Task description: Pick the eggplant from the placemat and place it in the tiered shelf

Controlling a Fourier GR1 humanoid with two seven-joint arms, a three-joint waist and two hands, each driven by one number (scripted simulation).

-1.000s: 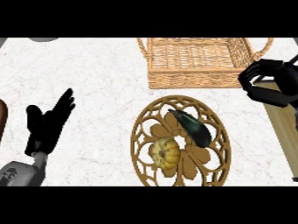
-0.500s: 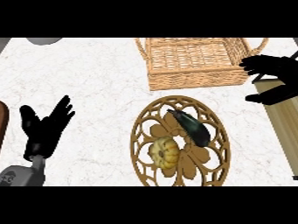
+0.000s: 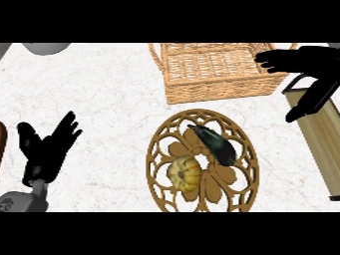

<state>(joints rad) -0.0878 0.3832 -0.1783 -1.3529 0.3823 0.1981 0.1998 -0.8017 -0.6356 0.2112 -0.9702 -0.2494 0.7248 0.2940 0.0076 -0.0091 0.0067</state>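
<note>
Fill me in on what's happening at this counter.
The eggplant lies untouched on the round placemat, beside a small squash. The right hand hovers open over the right edge of the wicker basket, holding nothing. The left hand rests open at the lower left.

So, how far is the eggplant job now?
Nothing is done: the eggplant lies on the placemat. The right robot hand hovers open by the basket, holding nothing; the left robot hand rests open. Grasping it and placing it in the shelf remain.
</note>
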